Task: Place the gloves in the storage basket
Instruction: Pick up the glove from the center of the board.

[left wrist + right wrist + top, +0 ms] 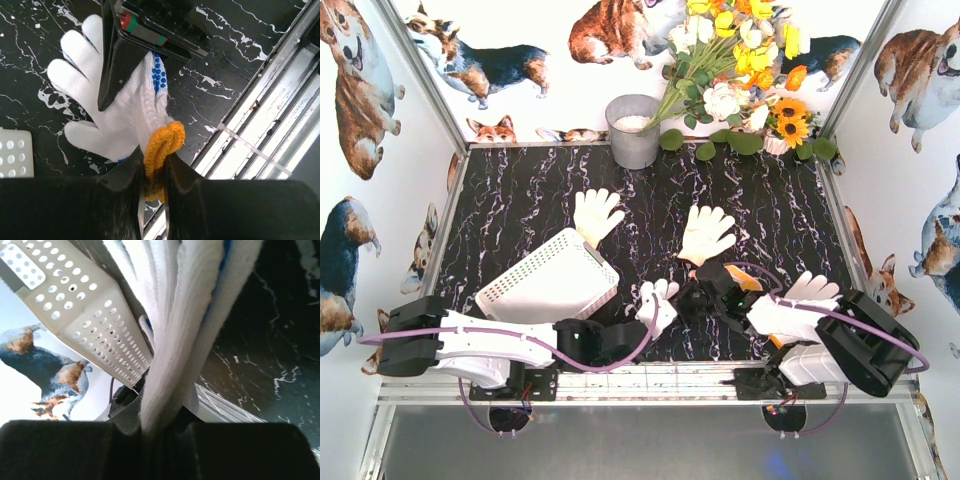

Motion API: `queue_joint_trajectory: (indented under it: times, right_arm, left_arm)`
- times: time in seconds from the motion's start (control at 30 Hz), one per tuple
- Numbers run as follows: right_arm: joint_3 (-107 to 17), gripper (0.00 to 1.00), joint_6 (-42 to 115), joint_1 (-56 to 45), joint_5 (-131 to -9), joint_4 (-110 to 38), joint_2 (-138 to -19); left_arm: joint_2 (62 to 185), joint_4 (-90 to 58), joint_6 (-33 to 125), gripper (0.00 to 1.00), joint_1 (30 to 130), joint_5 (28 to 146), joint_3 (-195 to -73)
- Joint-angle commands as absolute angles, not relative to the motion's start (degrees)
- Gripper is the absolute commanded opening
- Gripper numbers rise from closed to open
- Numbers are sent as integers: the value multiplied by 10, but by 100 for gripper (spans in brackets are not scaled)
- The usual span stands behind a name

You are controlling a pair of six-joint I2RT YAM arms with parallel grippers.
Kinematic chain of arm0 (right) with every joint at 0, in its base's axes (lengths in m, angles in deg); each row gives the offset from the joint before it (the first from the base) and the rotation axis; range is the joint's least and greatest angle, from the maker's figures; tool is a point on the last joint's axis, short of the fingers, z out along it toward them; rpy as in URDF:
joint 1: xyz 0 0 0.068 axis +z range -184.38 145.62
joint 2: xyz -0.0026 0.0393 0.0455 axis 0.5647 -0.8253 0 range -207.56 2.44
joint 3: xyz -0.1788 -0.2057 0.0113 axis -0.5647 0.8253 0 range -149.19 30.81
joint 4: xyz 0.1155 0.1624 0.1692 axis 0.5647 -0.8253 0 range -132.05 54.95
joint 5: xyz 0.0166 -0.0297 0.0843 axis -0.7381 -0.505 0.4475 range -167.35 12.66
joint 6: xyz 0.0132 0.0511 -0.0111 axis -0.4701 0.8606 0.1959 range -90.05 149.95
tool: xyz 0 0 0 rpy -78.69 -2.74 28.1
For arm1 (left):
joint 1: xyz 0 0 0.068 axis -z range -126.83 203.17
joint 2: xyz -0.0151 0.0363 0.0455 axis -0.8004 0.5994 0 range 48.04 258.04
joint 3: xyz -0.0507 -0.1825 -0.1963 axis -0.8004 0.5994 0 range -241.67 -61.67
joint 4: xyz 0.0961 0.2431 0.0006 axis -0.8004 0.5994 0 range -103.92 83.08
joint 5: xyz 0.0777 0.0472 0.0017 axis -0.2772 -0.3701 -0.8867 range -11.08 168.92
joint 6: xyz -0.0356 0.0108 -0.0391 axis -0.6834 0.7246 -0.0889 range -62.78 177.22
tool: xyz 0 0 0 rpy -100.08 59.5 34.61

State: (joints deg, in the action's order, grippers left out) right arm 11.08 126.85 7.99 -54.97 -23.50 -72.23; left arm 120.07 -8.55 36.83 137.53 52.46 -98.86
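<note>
A white knit glove with blue dots and an orange cuff (658,298) hangs between both grippers near the table's front middle. My left gripper (638,325) is shut on its orange cuff (159,145), jaws pinched (152,162). My right gripper (692,298) is shut on the glove's finger end (190,340), jaws closed (165,425); it also shows in the left wrist view (125,65). The white perforated storage basket (548,282) lies tilted at front left, with its opening facing up. Two cream gloves (595,213) (705,232) lie mid-table. Another cream glove (810,290) and a yellow-orange one (745,278) lie by the right arm.
A grey metal bucket (633,130) and a bunch of flowers (740,70) stand at the back. A metal rail (650,378) runs along the near edge. Printed walls close in the left, right and back sides. The basket corner shows in both wrist views (15,160) (85,310).
</note>
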Motion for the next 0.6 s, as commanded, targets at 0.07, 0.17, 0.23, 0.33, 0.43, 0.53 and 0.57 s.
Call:
queue_joint_trajectory:
  times: [0.07, 0.17, 0.23, 0.33, 0.43, 0.53, 0.57]
  right_arm:
    - [85, 0, 1287, 81, -602, -232, -655]
    - [75, 0, 1283, 77, -658, -286, -602]
    - [72, 0, 1284, 74, -689, -315, -570]
    - [62, 0, 1283, 72, -718, -333, -550]
    - [40, 0, 1270, 72, -736, -333, -555]
    - [14, 0, 1243, 72, -752, -322, -572]
    - [4, 0, 1235, 72, -757, -317, -580]
  left_arm:
    - [1172, -16, 392, 0, 1340, 538, -1038]
    - [1168, 22, 396, 0, 1310, 537, -1070]
    - [1165, 37, 404, 0, 1291, 537, -1082]
    - [1165, 55, 431, 0, 1273, 521, -1107]
    - [1170, 81, 470, 0, 1252, 495, -1144]
    - [1173, 105, 511, 0, 1226, 480, -1166]
    - [1172, 113, 527, 0, 1217, 477, -1171]
